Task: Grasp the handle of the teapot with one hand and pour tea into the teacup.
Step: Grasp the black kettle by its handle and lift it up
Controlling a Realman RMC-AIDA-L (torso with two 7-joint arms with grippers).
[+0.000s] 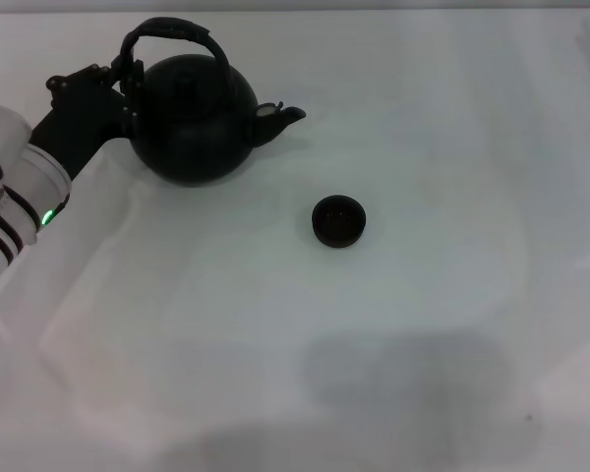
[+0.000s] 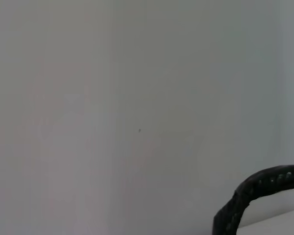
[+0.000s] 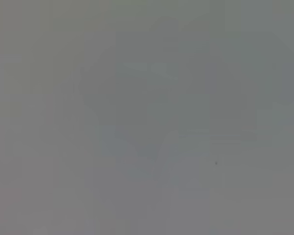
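Note:
The matte-black teapot stands at the far left of the white table, its stubby spout pointing right. Its rough arched handle loops over the top. My left gripper is at the handle's left end, against the pot's upper left side. A stretch of the handle shows close up in the left wrist view. The small dark teacup sits upright on the table, to the right of the pot and nearer to me, apart from it. My right gripper is out of view.
The white table runs wide to the right of and in front of the cup. A soft shadow lies on it near the front. The right wrist view shows only plain grey surface.

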